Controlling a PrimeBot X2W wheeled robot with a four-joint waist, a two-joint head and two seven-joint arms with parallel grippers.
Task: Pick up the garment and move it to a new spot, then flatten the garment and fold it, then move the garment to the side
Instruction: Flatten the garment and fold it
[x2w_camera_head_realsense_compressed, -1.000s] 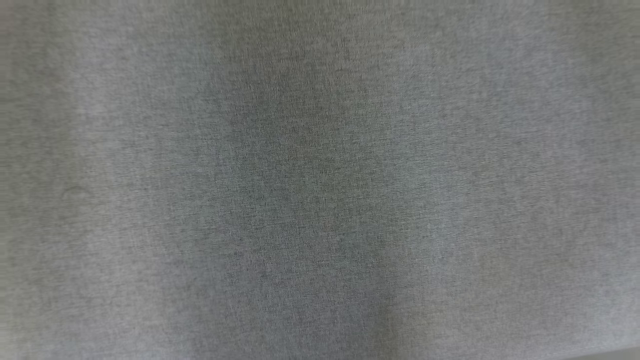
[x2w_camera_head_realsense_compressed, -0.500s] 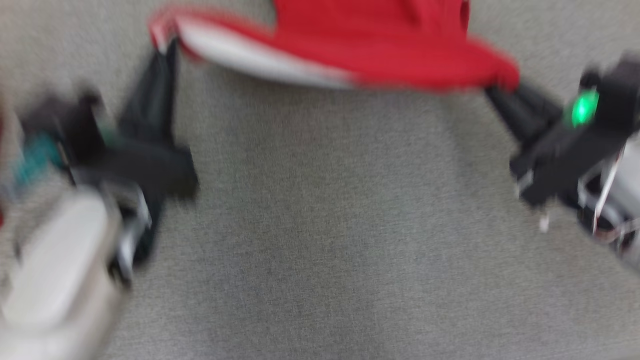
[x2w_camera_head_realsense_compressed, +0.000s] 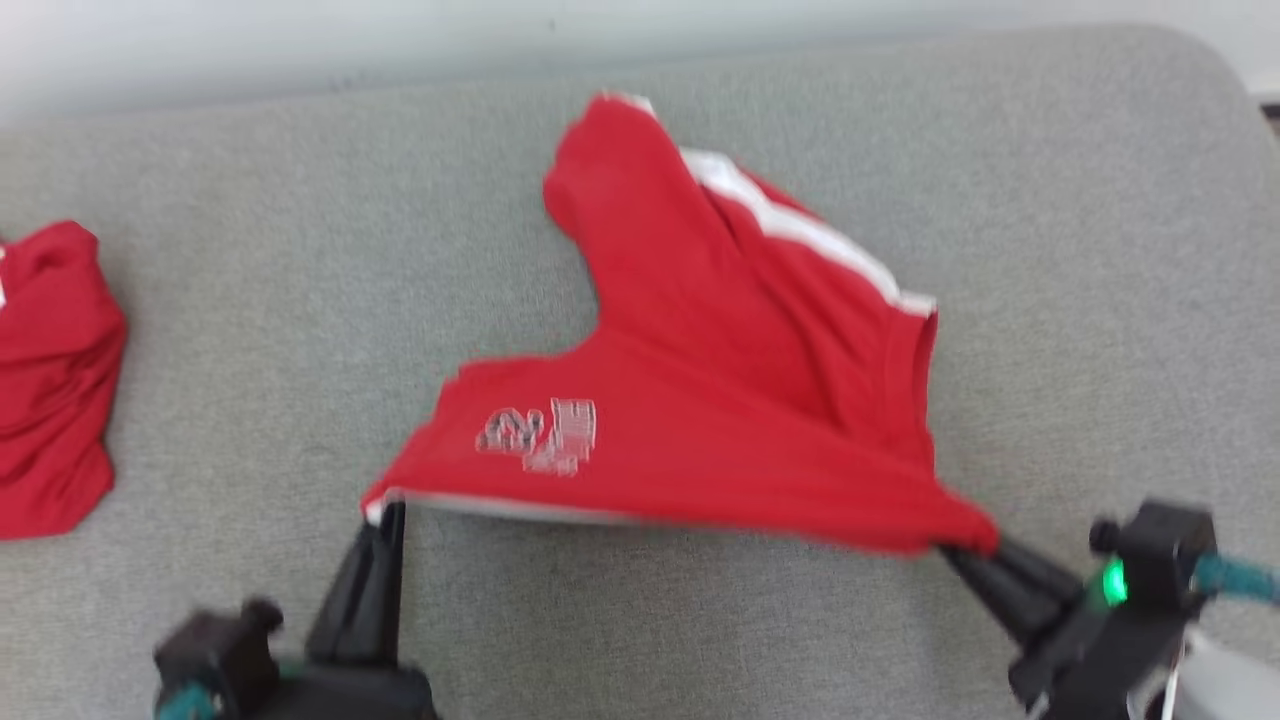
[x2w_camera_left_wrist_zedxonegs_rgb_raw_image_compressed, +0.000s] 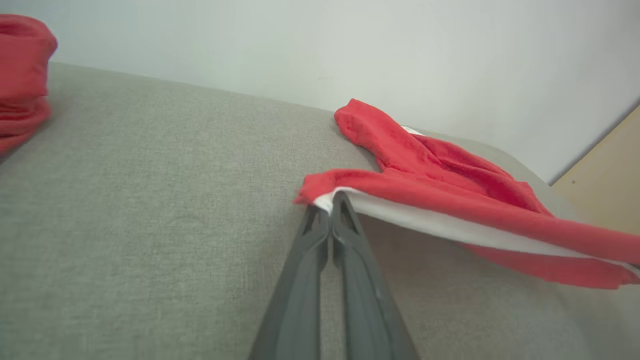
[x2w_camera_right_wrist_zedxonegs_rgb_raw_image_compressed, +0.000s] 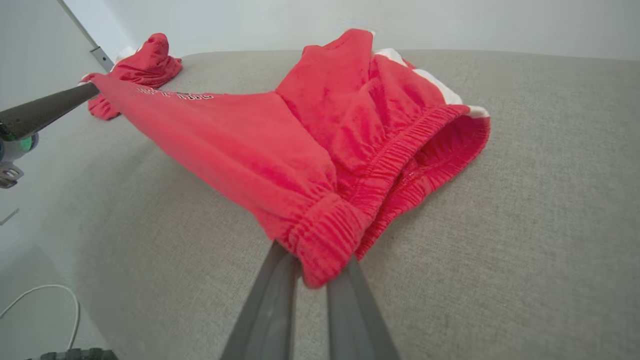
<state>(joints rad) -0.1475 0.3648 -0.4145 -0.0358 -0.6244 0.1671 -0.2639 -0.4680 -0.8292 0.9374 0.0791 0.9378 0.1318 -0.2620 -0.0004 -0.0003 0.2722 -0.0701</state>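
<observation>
A pair of red shorts, the garment (x2w_camera_head_realsense_compressed: 720, 400), with white side stripes and a white print, lies partly on the grey cushion (x2w_camera_head_realsense_compressed: 250, 330). Its near edge is lifted and stretched between both grippers. My left gripper (x2w_camera_head_realsense_compressed: 392, 510) is shut on the white-trimmed leg corner, seen close in the left wrist view (x2w_camera_left_wrist_zedxonegs_rgb_raw_image_compressed: 332, 200) under the garment (x2w_camera_left_wrist_zedxonegs_rgb_raw_image_compressed: 425, 165). My right gripper (x2w_camera_head_realsense_compressed: 960, 550) is shut on the elastic waistband; in the right wrist view the garment (x2w_camera_right_wrist_zedxonegs_rgb_raw_image_compressed: 300, 130) bunches over that gripper (x2w_camera_right_wrist_zedxonegs_rgb_raw_image_compressed: 312, 267). The left gripper's finger (x2w_camera_right_wrist_zedxonegs_rgb_raw_image_compressed: 45, 110) shows there at the garment's far corner.
A second red garment (x2w_camera_head_realsense_compressed: 50, 380) lies bunched at the cushion's left end, also in the left wrist view (x2w_camera_left_wrist_zedxonegs_rgb_raw_image_compressed: 20, 75). A pale wall (x2w_camera_head_realsense_compressed: 300, 40) runs behind the cushion. A white cable (x2w_camera_right_wrist_zedxonegs_rgb_raw_image_compressed: 45, 295) lies on the floor below the cushion's edge.
The head camera has swung from bare grey cushion to the garment and both grippers. Over the last half second the garment has stayed stretched between the two shut grippers.
</observation>
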